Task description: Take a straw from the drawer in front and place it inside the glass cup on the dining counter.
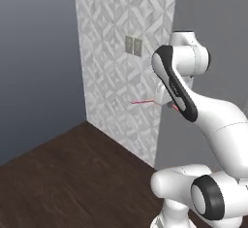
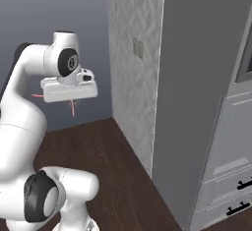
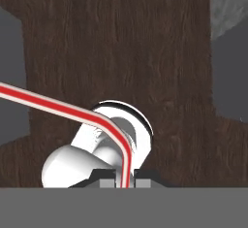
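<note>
My gripper (image 3: 125,177) is shut on the straw (image 3: 58,106), a thin red-and-white tube that rises from between the finger tips, bends and runs off to the left edge of the hand view. In the left base view the straw (image 1: 143,102) pokes out leftward as a pink line from behind my forearm, where the gripper (image 1: 170,105) is mostly hidden. The right base view has the gripper (image 2: 72,102) under the white hand, held high over the floor, with the straw (image 2: 74,109) hanging below it. The glass cup and the dining counter are out of view.
A patterned white wall panel (image 1: 121,67) stands ahead over the dark wooden floor (image 1: 72,178). A tall grey cabinet side (image 2: 197,102) rises at the right. Grey drawer fronts with short black handles (image 2: 241,185) sit shut low right; whether one is the task's drawer I cannot tell.
</note>
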